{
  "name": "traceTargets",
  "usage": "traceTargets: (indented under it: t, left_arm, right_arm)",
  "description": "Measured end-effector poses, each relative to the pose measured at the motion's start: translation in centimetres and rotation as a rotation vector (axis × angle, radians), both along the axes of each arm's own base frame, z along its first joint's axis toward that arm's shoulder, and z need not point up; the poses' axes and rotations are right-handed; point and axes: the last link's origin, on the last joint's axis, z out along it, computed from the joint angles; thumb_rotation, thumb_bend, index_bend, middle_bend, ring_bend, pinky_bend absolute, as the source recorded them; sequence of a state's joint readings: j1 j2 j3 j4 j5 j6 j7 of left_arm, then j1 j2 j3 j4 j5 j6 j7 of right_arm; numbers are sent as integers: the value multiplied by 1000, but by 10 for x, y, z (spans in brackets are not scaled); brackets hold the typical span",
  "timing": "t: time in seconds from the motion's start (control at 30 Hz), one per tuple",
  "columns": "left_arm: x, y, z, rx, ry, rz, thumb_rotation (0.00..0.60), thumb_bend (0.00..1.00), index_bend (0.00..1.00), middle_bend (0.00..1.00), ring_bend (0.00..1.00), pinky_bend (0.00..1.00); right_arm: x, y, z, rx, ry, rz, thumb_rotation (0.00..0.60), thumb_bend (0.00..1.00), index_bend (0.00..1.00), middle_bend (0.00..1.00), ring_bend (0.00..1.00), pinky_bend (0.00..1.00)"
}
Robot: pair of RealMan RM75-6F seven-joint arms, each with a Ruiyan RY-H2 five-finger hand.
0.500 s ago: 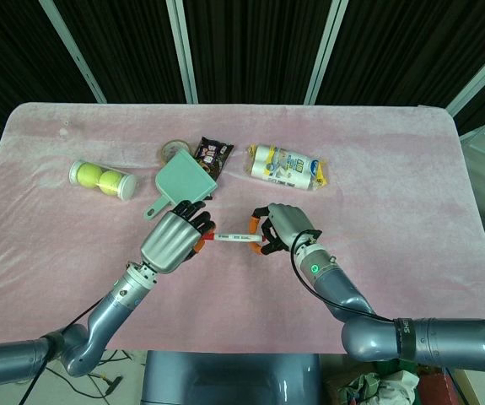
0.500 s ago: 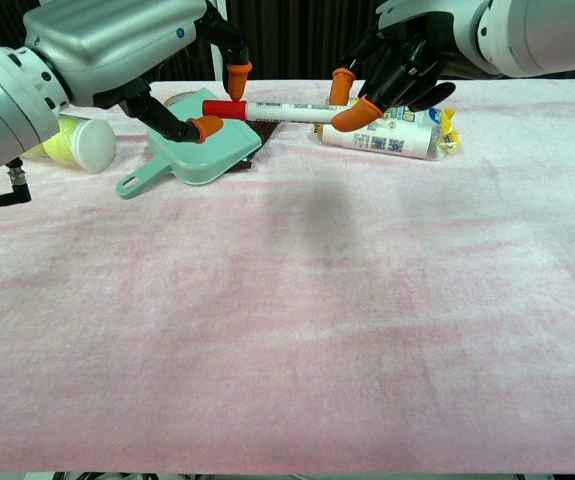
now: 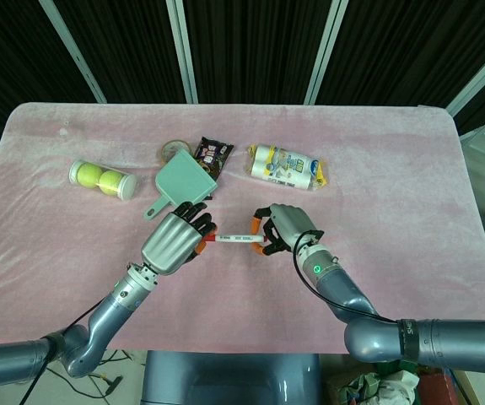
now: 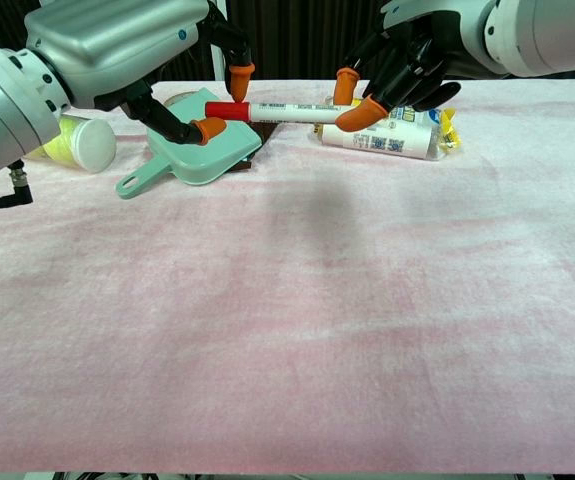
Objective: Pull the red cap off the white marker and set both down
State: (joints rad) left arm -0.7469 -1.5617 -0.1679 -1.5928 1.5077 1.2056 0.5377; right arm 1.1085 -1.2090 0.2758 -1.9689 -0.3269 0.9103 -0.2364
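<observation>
The white marker hangs level above the pink table, its red cap still seated on its left end. My left hand pinches the cap between orange-tipped fingers. My right hand pinches the marker's other end. Both hands hover over the middle of the table, close to each other.
A teal dustpan lies just behind the left hand. A tube of tennis balls, a dark snack packet, a round tin and a white-and-yellow packet lie further back.
Both hands and the marker have shifted very slightly; the cap stays on the marker and the grips are unchanged.
</observation>
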Motion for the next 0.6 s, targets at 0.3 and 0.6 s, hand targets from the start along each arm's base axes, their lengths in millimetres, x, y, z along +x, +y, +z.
traceTargets:
  t: [0.3,0.6]
  left_arm:
    - [1,2,0,3,-2,4,600,406,565,436,241,332]
    - [0,3,1,19,0,4,600,407,568,436,241,332]
  right_arm:
    - [1,0,-1,6,-1,2,600,584,936,889,1000,1000]
    - [1,0,-1,10,-7,-1,600,586,937,889,1000,1000]
